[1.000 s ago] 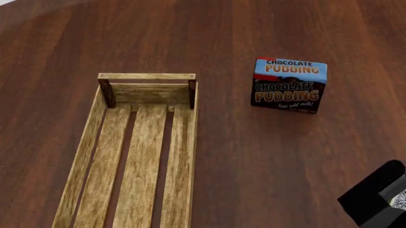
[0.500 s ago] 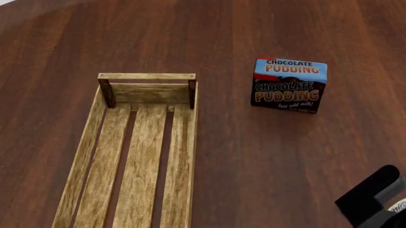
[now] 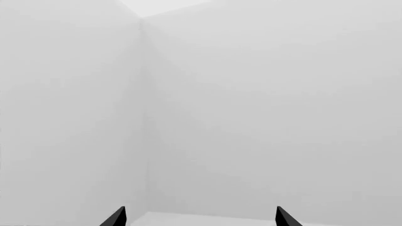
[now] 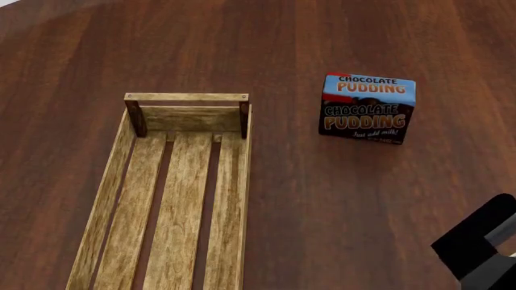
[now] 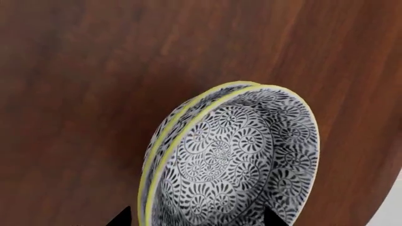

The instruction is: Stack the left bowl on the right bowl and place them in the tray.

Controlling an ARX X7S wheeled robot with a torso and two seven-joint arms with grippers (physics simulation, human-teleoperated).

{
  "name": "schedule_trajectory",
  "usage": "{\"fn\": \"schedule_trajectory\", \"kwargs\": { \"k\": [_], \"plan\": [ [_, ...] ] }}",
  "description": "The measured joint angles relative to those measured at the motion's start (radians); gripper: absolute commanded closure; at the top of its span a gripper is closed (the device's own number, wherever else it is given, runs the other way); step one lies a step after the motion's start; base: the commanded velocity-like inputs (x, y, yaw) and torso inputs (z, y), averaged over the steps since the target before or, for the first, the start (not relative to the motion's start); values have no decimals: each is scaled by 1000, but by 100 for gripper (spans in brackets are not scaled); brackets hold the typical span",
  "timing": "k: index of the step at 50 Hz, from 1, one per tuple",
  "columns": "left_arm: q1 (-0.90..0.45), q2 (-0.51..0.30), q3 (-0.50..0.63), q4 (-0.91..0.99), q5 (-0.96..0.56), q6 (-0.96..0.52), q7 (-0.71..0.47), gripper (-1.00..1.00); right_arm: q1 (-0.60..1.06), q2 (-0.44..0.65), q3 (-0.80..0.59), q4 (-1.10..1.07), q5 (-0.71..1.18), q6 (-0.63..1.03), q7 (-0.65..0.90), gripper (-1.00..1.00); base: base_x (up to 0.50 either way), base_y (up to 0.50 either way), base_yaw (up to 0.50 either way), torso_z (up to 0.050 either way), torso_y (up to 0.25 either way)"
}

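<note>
Two black-and-white patterned bowls with yellow rims [image 5: 229,150] sit nested, one inside the other, on the dark wood table. My right gripper [image 5: 196,222] is open just above their near side. One fingertip is outside the rim and the other is over the inner bowl. In the head view only a black part of the right arm [image 4: 481,244] shows at the lower right, and the bowls are out of view there. The tray [image 4: 174,199], a long light-wood slatted crate, lies empty at the left. My left gripper [image 3: 199,219] is open and faces a blank grey wall.
A chocolate pudding box [image 4: 368,109] stands upright on the table, to the right of the tray and beyond the right arm. The table's edge [image 5: 386,197] runs close beside the bowls.
The black part of the right arm dipped toward the lower edge of the head view, then rose again. The sliver of bowl seen beside it a second ago no longer shows.
</note>
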Motion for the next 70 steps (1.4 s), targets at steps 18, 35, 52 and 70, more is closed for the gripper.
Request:
{"fn": "schedule_trajectory", "kwargs": {
  "k": [18, 35, 52, 70],
  "plan": [
    [29, -29, 4, 0, 15, 40, -15, -100, -31, -30, -16, 35, -44, -23, -54, -100, 0, 0, 0, 0, 0],
    [14, -18, -18, 6, -12, 0, -8, -100, -115, -81, -46, 134, -82, -70, -99, -100, 0, 0, 0, 0, 0],
    [17, -17, -25, 10, -17, -11, -11, -100, -172, -131, -65, 222, -116, -104, -140, 100, 0, 0, 0, 0, 0],
    [39, -22, -21, 6, 3, 14, -16, -100, -147, -65, -45, 111, -4, -81, -41, 100, 0, 0, 0, 0, 0]
  ]
}}
